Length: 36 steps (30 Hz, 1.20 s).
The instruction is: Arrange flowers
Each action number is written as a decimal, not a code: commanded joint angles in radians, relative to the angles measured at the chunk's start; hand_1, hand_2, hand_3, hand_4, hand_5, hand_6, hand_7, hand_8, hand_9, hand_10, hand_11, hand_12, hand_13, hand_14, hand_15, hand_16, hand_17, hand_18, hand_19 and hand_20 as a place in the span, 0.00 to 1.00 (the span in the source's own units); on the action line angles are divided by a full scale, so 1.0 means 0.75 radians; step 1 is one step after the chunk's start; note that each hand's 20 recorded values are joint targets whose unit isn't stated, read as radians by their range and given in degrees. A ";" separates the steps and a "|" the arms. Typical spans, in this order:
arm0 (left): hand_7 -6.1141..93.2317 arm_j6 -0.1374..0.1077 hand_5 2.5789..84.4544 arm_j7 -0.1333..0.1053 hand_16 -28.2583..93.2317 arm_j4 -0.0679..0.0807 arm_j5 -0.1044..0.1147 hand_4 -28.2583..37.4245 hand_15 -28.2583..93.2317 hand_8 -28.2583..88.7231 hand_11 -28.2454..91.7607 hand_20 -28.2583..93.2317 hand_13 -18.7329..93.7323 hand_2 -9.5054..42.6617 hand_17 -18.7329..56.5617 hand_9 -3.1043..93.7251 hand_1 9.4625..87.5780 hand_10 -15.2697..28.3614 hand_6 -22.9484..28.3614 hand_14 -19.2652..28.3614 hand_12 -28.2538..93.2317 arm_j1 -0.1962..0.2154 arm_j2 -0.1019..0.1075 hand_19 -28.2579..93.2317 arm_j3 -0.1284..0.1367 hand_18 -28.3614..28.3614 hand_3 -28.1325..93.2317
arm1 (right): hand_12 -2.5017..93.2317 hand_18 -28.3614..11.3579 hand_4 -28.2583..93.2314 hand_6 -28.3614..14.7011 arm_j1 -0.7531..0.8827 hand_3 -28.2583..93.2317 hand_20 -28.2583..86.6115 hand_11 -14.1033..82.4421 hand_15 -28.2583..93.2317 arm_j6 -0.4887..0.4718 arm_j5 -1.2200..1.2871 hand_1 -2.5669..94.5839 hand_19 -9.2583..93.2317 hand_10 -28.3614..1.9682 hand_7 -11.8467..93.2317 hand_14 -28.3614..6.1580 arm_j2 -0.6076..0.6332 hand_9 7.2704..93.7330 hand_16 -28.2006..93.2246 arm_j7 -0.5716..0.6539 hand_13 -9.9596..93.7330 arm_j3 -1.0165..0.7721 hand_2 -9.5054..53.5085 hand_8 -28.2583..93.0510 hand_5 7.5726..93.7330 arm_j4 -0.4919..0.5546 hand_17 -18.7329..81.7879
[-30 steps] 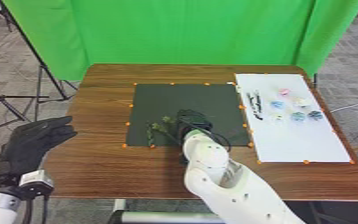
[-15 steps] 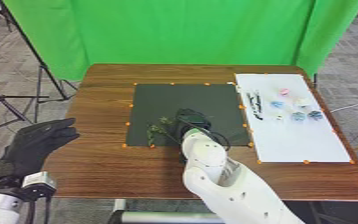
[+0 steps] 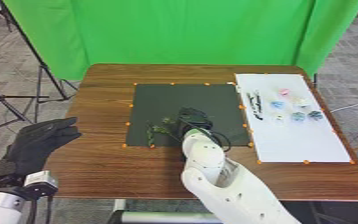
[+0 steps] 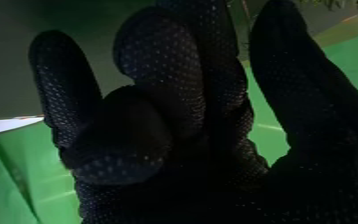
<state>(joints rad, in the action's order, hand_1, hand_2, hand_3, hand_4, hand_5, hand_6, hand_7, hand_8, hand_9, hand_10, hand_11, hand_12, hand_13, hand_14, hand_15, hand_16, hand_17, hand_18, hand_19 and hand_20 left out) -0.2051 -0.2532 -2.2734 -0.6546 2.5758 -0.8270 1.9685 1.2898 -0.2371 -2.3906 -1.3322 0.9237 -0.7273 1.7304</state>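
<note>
Flowers [image 3: 285, 92]: in the head view, small pink, blue and pale heads lie apart from one another on the white sheet [image 3: 286, 145], right of the black sheet [image 3: 167, 97]; they keep the places they had a second ago.
Greenery [image 3: 158, 129]: it lies on the near part of the black sheet, just left of the right hand.
Right hand [image 3: 194, 117]: over the black sheet, it has edged slightly farther from the table's [image 3: 87, 170] near side; I cannot tell whether it is clamped on a stem.
Left hand [image 3: 35, 145]: by the table's left edge, relaxed, thumb and fingers close together; it has drifted a little inward and holds nothing.
Arrangement: the shift looks like a small adjustment around the greenery, so placing it seems the step in hand, with the flowers probably to follow.
Black glove: in the right wrist view, leafy green shows beyond the right hand, and whether the hand grips it is unclear.
</note>
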 commanded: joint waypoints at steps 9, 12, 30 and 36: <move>0.22 0.013 0.63 0.026 0.13 -0.010 -0.013 0.23 0.75 0.16 0.59 0.36 0.44 0.25 0.13 0.50 0.29 0.85 0.75 0.95 0.32 0.031 -0.017 0.71 0.017 0.86 0.88 | 0.30 0.15 0.05 0.54 0.021 0.82 0.06 0.62 0.81 0.063 0.056 0.33 1.00 0.41 0.37 0.59 0.033 0.95 0.45 0.056 0.95 0.012 0.09 0.16 0.95 0.020 0.67; 0.22 0.016 0.63 0.029 0.13 -0.012 -0.012 0.23 0.75 0.16 0.59 0.36 0.44 0.25 0.13 0.50 0.29 0.85 0.75 0.95 0.32 0.035 -0.018 0.71 0.019 0.86 0.88 | 0.30 0.15 0.05 0.52 0.027 0.82 0.05 0.64 0.81 0.075 0.048 0.33 1.00 0.40 0.37 0.58 0.037 0.93 0.45 0.054 0.95 0.012 0.09 0.17 0.93 0.026 0.67; 0.22 0.021 0.63 0.036 0.13 -0.016 -0.016 0.23 0.75 0.16 0.59 0.35 0.44 0.26 0.13 0.50 0.29 0.85 0.75 0.95 0.32 0.052 -0.024 0.72 0.025 0.86 0.88 | 0.30 0.13 0.05 0.45 0.005 0.80 0.03 0.74 0.87 0.104 0.058 0.29 1.00 0.27 0.45 0.53 0.059 0.83 0.45 0.063 0.91 0.031 0.12 0.16 0.84 0.053 0.67; 0.22 0.024 0.63 0.048 0.13 -0.012 -0.016 0.23 0.75 0.16 0.59 0.35 0.44 0.26 0.13 0.50 0.30 0.85 0.75 0.95 0.32 0.042 -0.022 0.71 0.019 0.86 0.88 | 0.29 0.12 0.05 0.42 0.012 0.79 0.03 0.73 0.88 0.142 0.052 0.29 1.00 0.25 0.43 0.52 0.068 0.80 0.45 0.054 0.90 0.037 0.12 0.16 0.82 0.061 0.67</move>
<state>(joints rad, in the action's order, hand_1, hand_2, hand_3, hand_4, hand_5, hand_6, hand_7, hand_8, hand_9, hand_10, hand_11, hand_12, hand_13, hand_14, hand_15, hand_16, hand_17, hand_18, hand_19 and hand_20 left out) -0.2003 -0.2320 -2.2816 -0.6623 2.6019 -0.8376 1.9887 1.2937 -0.1671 -2.3398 -1.2918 0.9615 -0.7060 1.7690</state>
